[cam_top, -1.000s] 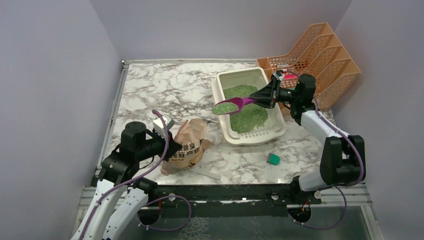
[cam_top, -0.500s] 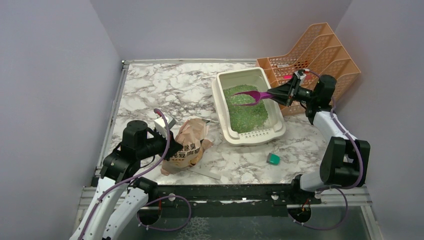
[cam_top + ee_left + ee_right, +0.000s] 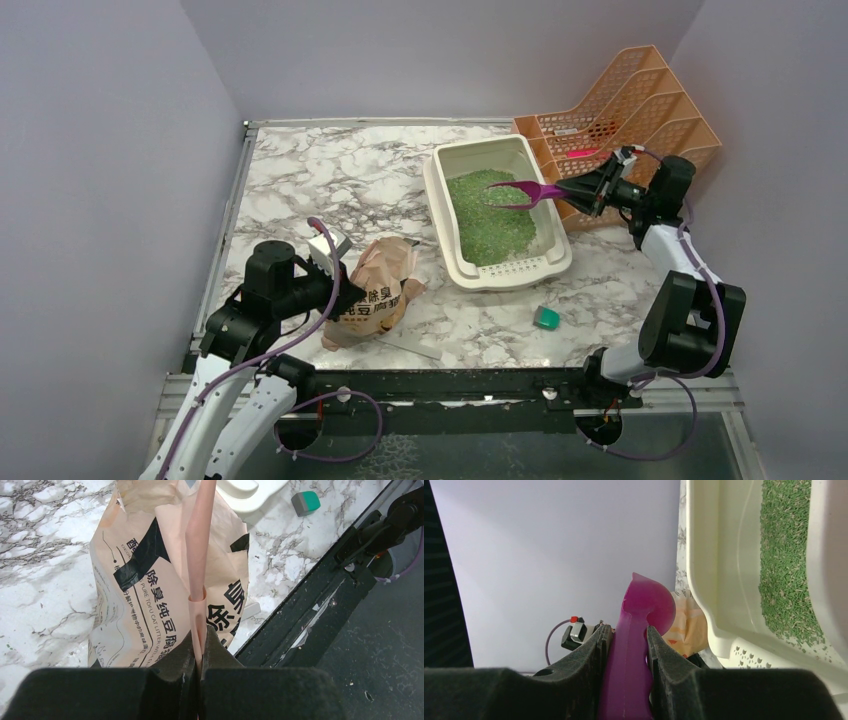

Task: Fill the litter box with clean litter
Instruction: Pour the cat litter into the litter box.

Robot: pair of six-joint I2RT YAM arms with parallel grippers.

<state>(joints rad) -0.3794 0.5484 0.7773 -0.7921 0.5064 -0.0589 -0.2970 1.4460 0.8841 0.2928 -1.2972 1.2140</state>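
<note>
Marble-patterned tabletop (image 3: 330, 180) between lilac walls (image 3: 100, 150); left hand (image 3: 200, 647) pinches the bag (image 3: 150, 595), right hand (image 3: 628, 635) the scoop (image 3: 646, 602).

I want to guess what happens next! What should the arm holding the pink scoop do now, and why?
Probably swing the right gripper over to the paper bag for another load. Its scoop is tipped on edge above the green litter in the litter box and looks empty, and the left gripper holds the bag pinched.
</note>
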